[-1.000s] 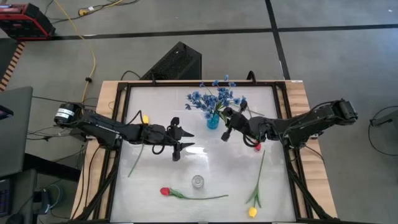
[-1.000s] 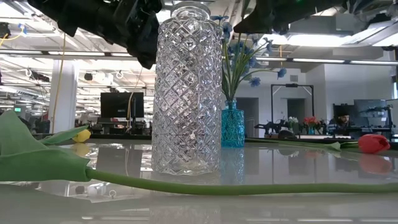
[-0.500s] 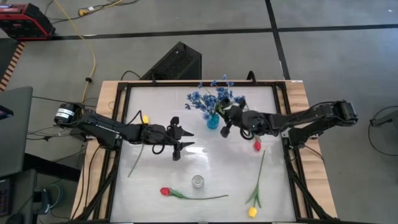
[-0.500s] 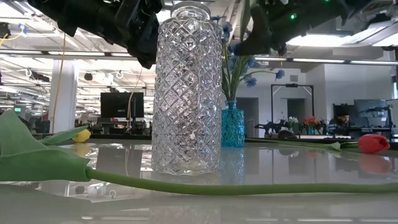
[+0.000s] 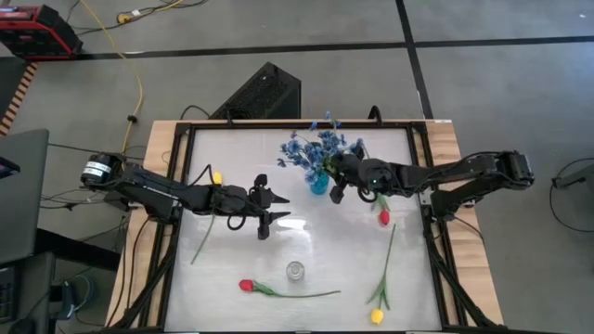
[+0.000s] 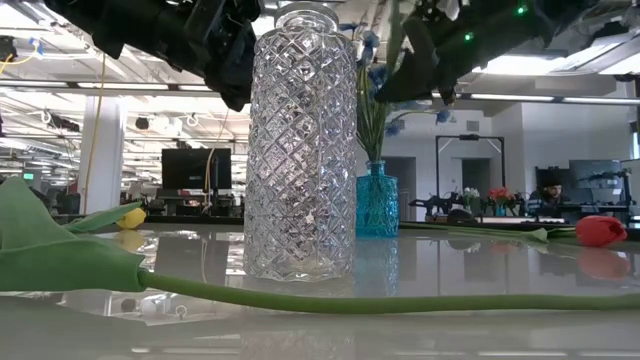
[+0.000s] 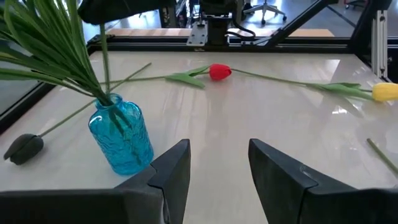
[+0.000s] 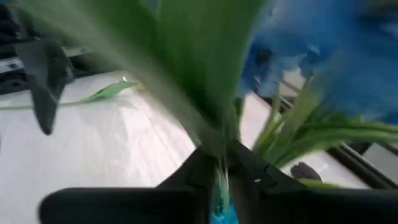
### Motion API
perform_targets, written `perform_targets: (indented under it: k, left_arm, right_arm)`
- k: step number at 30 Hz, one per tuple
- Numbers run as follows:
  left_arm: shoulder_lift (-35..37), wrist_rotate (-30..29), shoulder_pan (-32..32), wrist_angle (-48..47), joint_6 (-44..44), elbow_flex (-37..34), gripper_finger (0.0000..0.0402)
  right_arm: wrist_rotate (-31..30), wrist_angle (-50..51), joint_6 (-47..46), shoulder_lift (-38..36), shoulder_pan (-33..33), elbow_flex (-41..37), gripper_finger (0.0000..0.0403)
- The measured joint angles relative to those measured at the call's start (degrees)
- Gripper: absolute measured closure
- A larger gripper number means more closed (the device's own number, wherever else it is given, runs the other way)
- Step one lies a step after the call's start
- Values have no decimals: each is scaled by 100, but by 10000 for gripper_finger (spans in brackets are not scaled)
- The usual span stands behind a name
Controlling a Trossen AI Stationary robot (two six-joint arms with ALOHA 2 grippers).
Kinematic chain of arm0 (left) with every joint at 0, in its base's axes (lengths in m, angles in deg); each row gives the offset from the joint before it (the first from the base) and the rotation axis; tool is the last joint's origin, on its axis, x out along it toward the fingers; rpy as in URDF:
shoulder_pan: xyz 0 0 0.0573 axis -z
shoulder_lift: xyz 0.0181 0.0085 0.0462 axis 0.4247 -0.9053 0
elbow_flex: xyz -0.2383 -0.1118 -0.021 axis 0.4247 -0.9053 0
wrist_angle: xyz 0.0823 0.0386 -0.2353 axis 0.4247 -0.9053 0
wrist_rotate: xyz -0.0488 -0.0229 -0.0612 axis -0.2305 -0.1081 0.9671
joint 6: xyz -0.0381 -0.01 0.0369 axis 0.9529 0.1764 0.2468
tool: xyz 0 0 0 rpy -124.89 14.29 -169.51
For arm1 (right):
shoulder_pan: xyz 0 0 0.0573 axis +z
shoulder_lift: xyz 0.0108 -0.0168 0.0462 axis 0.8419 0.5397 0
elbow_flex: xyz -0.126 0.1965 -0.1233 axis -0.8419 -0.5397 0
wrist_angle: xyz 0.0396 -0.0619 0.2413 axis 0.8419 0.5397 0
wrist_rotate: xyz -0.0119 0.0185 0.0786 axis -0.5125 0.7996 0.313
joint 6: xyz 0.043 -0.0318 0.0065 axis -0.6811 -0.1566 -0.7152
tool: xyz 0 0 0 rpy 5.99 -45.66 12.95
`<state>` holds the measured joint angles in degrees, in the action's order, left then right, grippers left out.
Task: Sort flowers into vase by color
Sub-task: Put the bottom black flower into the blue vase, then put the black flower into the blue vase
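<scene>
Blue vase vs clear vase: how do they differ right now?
The blue vase holds blue flower sprays; the clear vase looks empty. The blue vase is teal tinted glass, the clear vase colourless with a diamond-cut pattern. The blue vase stands toward the table's far edge, with the right gripper at its stems; the clear one stands nearer the front, unattended. Both stand upright.

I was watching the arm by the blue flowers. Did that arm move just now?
Yes. In the low view the right gripper has come down lower by the blue vase, which stayed put. The left gripper hasn't budged.
</scene>
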<state>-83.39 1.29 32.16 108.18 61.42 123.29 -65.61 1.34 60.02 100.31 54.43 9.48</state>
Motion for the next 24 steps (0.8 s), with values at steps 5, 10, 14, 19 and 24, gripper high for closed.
perform_targets:
  k: [5, 10, 14, 19, 24]
  left_arm:
    - [0, 2, 0, -20, 69, 0, 248]
    - [0, 3, 0, -147, 162, 0, 248]
    - [-2, 5, 0, -388, 335, 0, 248]
    - [-2, 19, 0, -645, 575, 0, 249]
    - [-2, 498, 0, -918, 842, 0, 249]
  right_arm:
    - [209, 310, -74, -18, -103, 13, 266]
    - [235, 1481, -96, -45, -29, 490, 213]
    - [242, 2848, -318, -48, 79, 1010, 185]
    - [239, 4080, -432, -50, 148, 1446, 168]
    - [689, 5084, -622, -50, 195, 1805, 170]
